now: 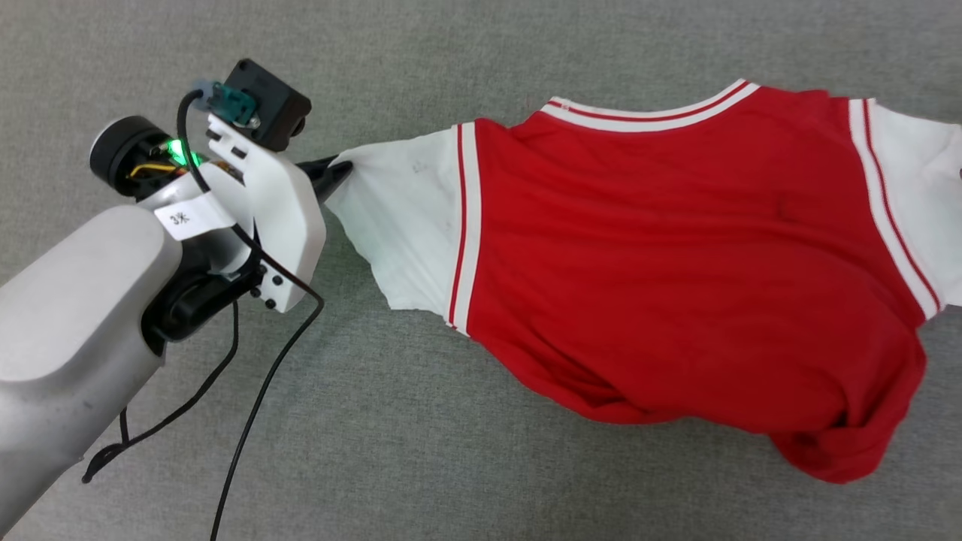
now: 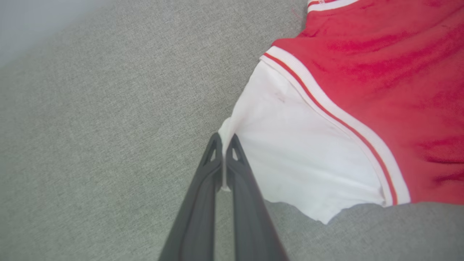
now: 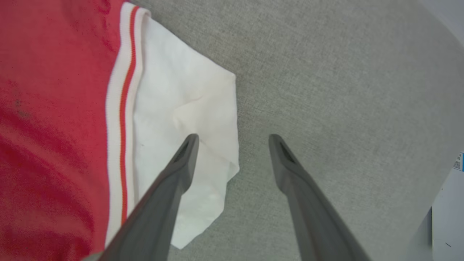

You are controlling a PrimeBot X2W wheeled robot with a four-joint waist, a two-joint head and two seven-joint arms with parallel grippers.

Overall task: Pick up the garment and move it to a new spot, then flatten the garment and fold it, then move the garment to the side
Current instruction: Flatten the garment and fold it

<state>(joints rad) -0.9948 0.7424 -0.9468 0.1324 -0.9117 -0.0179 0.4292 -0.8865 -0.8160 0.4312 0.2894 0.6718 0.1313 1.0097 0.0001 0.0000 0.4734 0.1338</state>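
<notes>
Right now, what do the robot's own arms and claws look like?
The left forearm is a pale grey shell with a white wrist bracket, a white printed tag, a green light and loose black cables. The left claw and right claw each have two long, dark, tapering fingers with triangular cut-outs near the tips.

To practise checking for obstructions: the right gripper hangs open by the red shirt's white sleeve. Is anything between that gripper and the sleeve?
Nothing visible does. The right gripper is open, one finger over the white sleeve of the garment, the other over bare grey surface. The left gripper is shut on the opposite sleeve.
</notes>
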